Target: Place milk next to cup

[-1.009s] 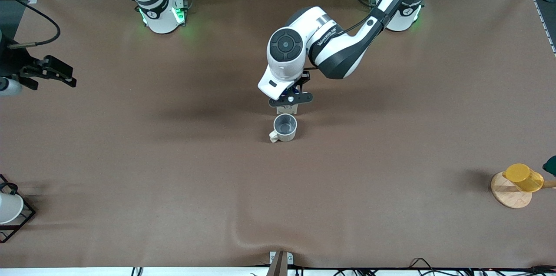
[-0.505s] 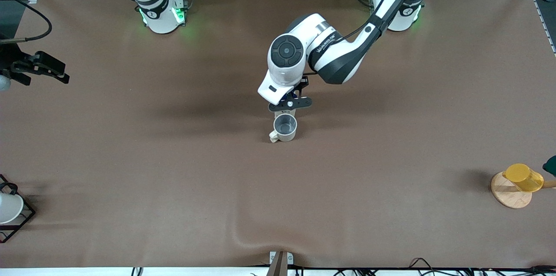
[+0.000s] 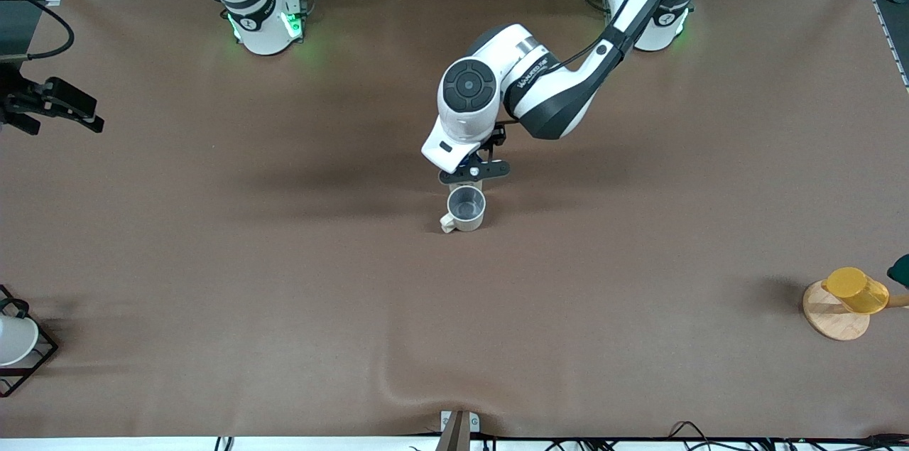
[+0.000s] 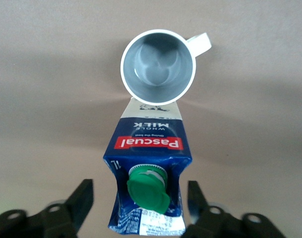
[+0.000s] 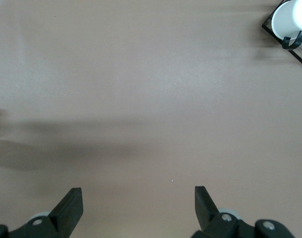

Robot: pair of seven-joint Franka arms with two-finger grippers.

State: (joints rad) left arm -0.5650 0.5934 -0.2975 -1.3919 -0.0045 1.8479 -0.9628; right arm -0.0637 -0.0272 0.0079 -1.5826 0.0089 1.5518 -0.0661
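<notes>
Milk: we log it upright on the bench, touching cup; left claw released around it; right claw waits, spread.

From the front, my own left arm covers nearly all of the milk, so only my left wrist view shows it properly, and its bottom edge just fits in there. The white cup and its black wire rack are cut off.

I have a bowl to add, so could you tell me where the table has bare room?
Bare cloth stretches from the cup toward the front camera, between the wire rack and the wooden coaster. It is crowded only at the cup, where the milk stands under the open left pincer.
</notes>
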